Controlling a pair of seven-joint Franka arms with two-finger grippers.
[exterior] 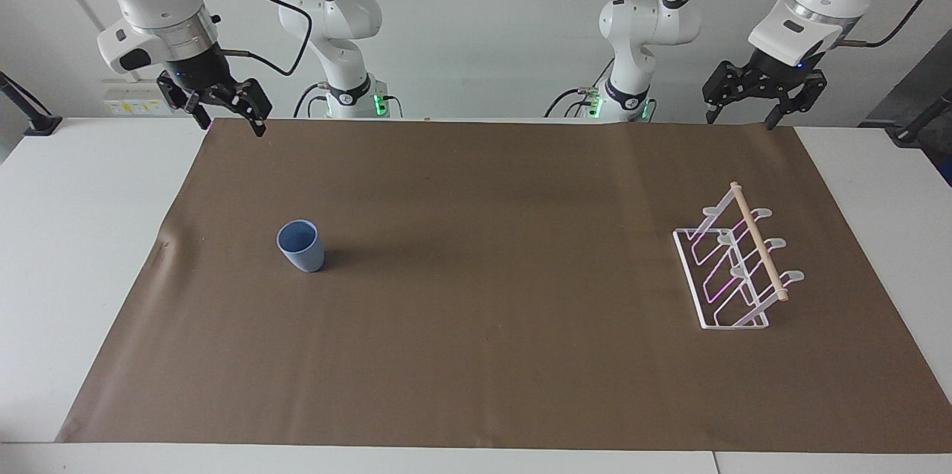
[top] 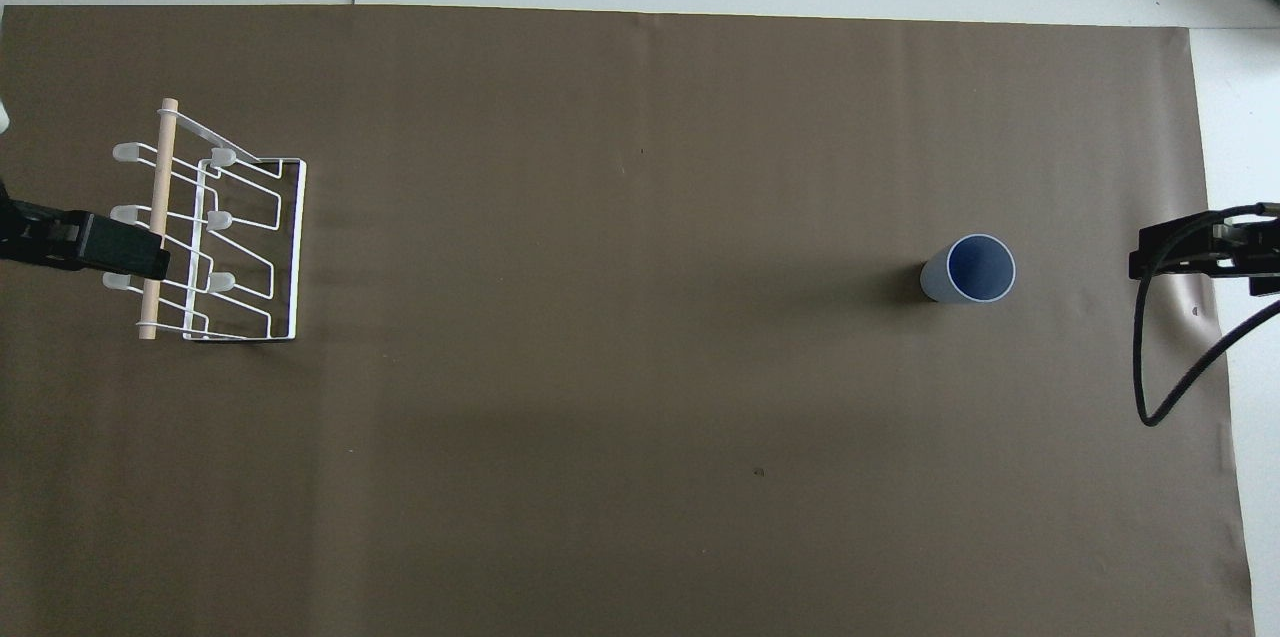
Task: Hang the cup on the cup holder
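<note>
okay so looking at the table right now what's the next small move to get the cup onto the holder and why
Probably lower the right end effector toward the cup. The cup stands upright and untouched at the right arm's end of the brown mat, mouth up, while the cup holder sits at the left arm's end. The right end effector is open and raised; the left end effector waits, also open.

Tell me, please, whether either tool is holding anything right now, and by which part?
Nothing is held. The cup stands alone on the brown mat; the left tool and right tool hang open, up in the air.
</note>
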